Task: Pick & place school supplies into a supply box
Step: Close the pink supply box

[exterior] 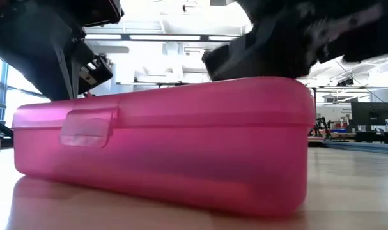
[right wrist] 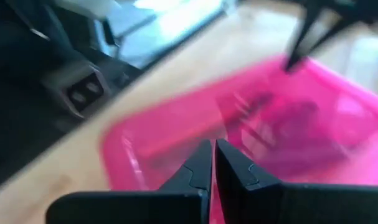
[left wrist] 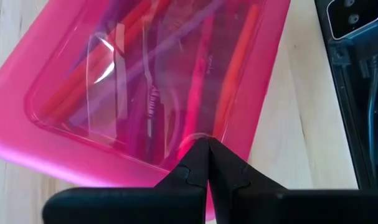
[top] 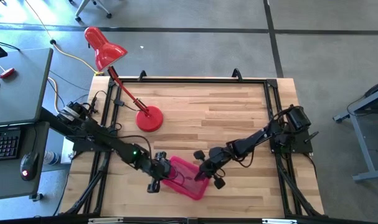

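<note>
— Where does the job stand, from where you are?

— Both arms meet over the pink supply box point(top: 185, 177), which sits at the near edge of the counter point(top: 226, 118), just in front of the red desk lamp point(top: 123, 81). Its lid looks down; the low view shows the front latch point(exterior: 88, 128) flat against the wall. Pencils and pens point(left wrist: 176, 93) show through the clear pink top, lying lengthwise inside. I'd judge the packing done and the closing step in hand.

— And the pincers?

— The left pincer point(left wrist: 207, 152) is pressed together, tips at the lid's rim on the end nearer the lamp's side of the counter, pinching that thin edge. The right pincer point(right wrist: 213, 155) is also pressed together, hanging over the box's far end, empty.

— What does the next move call for?

— A guess: if the latch hasn't clicked, a firm push down on the lid near the catch, one arm steadying the box so it doesn't skid. If it has, both arms simply lift clear.

— Anything in the way?

— Little. No loose supplies show on the counter around the box. The lamp's round base point(top: 149, 119) stands well apart, behind the box. The real crowding is the two arms themselves, close together above one small box; lifting off without knocking each other is the risk.
</note>
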